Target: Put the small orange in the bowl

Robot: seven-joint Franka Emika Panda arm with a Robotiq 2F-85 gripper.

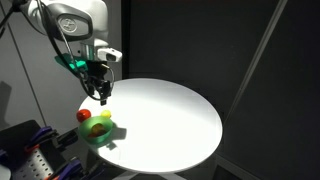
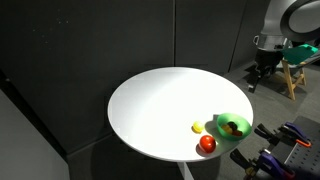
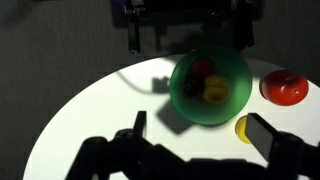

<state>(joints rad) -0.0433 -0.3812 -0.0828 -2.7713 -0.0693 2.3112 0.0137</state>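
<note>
The green bowl [image 3: 184,100] stands near the edge of the white round table [image 3: 90,110]; it shows in both exterior views [image 1: 97,136] [image 2: 244,122]. Three small round things lie inside it. One is orange-red, which looks like the small orange [image 3: 203,68]; the others are yellow-orange [image 3: 216,91] and dark. My gripper [image 3: 200,135] is open and empty. It hangs well above the table by the bowl, as both exterior views show [image 1: 102,95] [image 2: 257,80].
A darker red round fruit [image 3: 284,88] [image 2: 207,145] [image 1: 84,115] and a yellow-green fruit [image 3: 243,127] [image 2: 198,127] lie on the table beside the bowl. The table edge is close behind them. Dark wall panels stand behind the table.
</note>
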